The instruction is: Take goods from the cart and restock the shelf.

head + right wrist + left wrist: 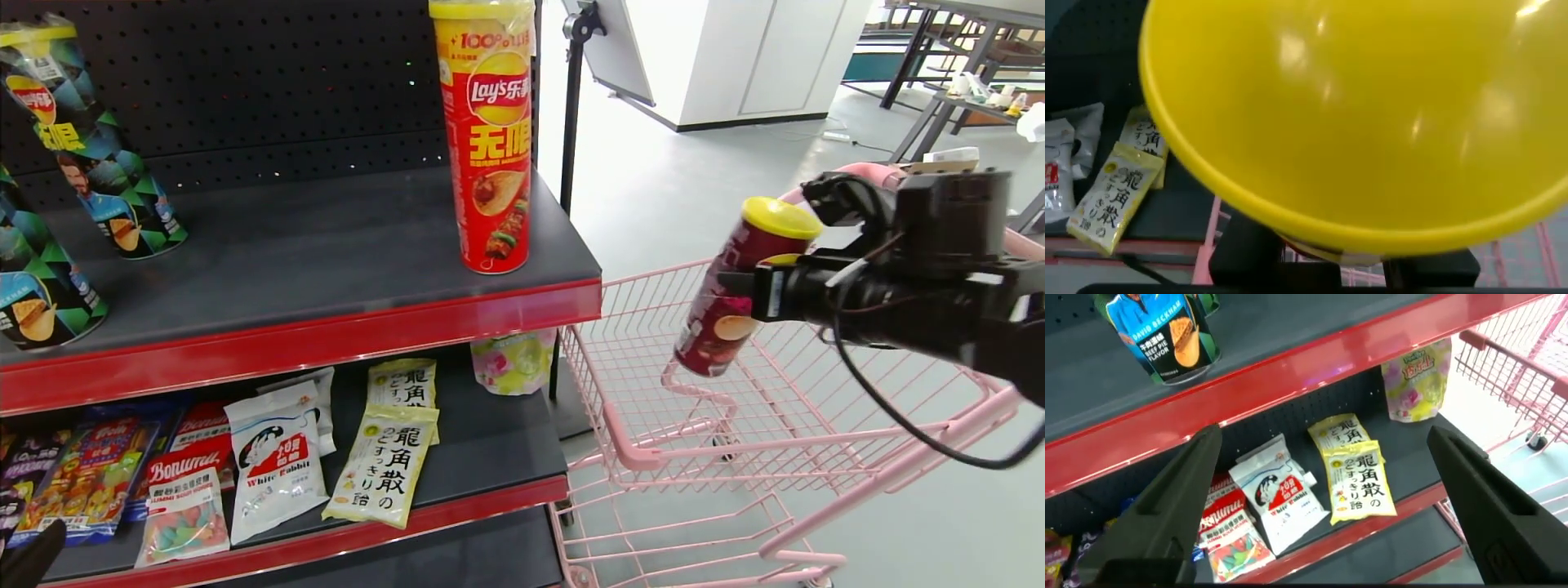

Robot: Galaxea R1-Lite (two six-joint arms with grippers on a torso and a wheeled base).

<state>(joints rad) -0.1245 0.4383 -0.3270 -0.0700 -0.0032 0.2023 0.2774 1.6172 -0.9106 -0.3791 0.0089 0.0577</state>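
Right hand (744,287) clamped on dark-red chip can (718,331); yellow lid (781,217) up, can tilted, held in the air over pink cart (645,457), at 4 o'clock from the tall red chip can (488,147) standing upright on upper shelf (326,322); left hand (1323,437) spread wide, holding nothing, in front of lower shelf (490,441); yellow candy bag (1360,486) and white bag (1282,498) lie flat there; green chip cans (98,155) at upper shelf's 9 o'clock end.
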